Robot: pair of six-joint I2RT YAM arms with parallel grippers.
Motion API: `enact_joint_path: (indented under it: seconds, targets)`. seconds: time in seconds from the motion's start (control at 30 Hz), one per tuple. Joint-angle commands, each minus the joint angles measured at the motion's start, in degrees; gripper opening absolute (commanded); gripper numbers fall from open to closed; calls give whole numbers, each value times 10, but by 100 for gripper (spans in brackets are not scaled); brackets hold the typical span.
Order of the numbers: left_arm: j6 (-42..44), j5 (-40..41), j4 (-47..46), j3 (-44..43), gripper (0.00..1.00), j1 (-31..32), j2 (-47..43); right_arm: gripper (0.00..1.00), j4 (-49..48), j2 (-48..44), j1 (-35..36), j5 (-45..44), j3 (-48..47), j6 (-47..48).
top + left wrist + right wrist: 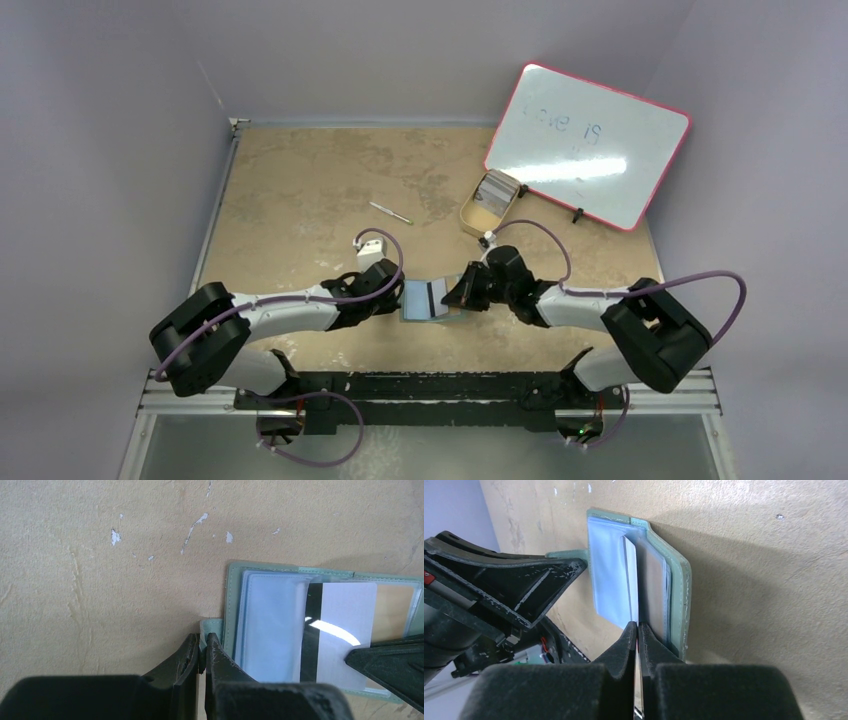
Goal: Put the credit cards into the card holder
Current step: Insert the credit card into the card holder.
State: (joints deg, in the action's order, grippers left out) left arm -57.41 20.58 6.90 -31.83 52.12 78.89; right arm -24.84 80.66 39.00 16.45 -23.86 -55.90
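Observation:
The card holder (415, 301) lies open on the table between both arms, grey-green outside (231, 600) with pale blue pockets. My left gripper (201, 642) is shut on the small green tab at the holder's left edge. A white credit card (347, 615) with a dark band lies partly under a clear pocket flap. My right gripper (638, 626) is shut on that card's near edge (632, 585), beside the holder's green cover (680, 595). From above, the left gripper (397, 298) and right gripper (456, 297) flank the holder. More credit cards (497, 187) are stacked in a tray.
A beige oval tray (472, 218) holding the stack stands behind and to the right. A pink-edged whiteboard (590, 140) leans at the back right. A thin pen (390, 212) lies on the table behind the left arm.

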Motion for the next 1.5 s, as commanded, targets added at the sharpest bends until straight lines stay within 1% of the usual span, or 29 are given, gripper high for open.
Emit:
enact_joint_path:
  seconds: [0.0,0.1,0.3,0.4,0.67,0.73,0.8,0.83,0.93,1.03,1.3,1.47]
  targets:
    - [1,-25,1,0,0,-1,8,2,-6,-4,13,-7,9,-26]
    - [0,-25,1,4,0,-2,1,2,-8,-13,16,-17,15,-36]
    - [-9,-31,-2,11,0,-1,-11,7,-39,-3,24,-19,20,-57]
    - [-17,-38,-11,18,0,-1,-14,10,-40,4,32,-31,11,-60]
    - [-41,-46,-5,29,0,-1,-22,12,-63,19,45,-60,11,-80]
    - [-51,-47,-6,35,0,-1,-27,10,-60,24,48,-65,9,-81]
    - [-58,-46,-7,40,0,-1,-31,2,-56,20,50,-73,10,-82]
    - [-60,-45,-7,41,0,-1,-32,0,-58,15,51,-76,13,-84]
    - [-66,-40,-3,46,0,-1,-30,0,-68,-3,51,-83,27,-92]
    - [-76,-45,-7,52,0,-1,-30,0,-109,-5,51,-75,45,-104]
    - [-93,-65,-34,63,0,-1,-22,0,-142,37,51,-52,43,-104]
    - [-99,-64,-42,71,0,0,-21,0,-153,39,52,-45,48,-105]
